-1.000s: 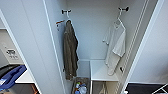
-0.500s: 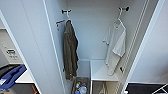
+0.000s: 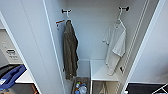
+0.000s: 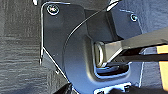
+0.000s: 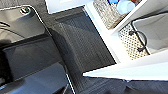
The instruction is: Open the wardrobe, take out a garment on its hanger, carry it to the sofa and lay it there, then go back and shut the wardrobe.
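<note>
The wardrobe (image 3: 90, 30) stands open in front of me in the head view, its white doors swung out to either side. Inside on the right, the garment (image 3: 115, 47), a white T-shirt, hangs on its white hanger (image 3: 119, 21) from a dark side hook (image 3: 124, 9). A long olive-brown coat (image 3: 70, 52) hangs from the hook on the left. A low white shelf (image 3: 101, 70) sits under the T-shirt. In the right wrist view the wardrobe's white base (image 5: 140, 67) lies close by over dark carpet.
The left door (image 3: 32, 45) and right door (image 3: 155, 50) flank the opening. A woven basket (image 3: 80, 86) with bottles sits on the wardrobe floor, basket (image 5: 107, 12) also close to the right wrist. A blue object (image 3: 11, 76) lies low at left. Dark carpet (image 4: 20, 55) covers the floor.
</note>
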